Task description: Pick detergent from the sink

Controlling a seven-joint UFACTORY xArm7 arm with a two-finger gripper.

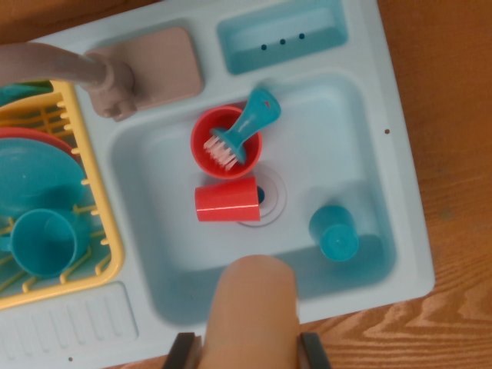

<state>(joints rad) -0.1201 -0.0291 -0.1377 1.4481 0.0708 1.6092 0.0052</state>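
Claw (250, 354) at 6 o'clock is already pinching the detergent (252, 307), and it's lifted clear of the sink (138, 154), I reckon.

1. Lit evenly and brightly from above; no harsh glare on the sink (369, 115).
2. Cast soft shadows along the basin's inner walls.
3. Blurred near the bottom edge (peach bottle (250, 315) out of focus).

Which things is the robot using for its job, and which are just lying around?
For the job: detergent bottle, gripper clamped around it, sink.

Just lying about: brush, red bowl under it, red cup on its side, teal cup, yellow rack with dishes, tap.
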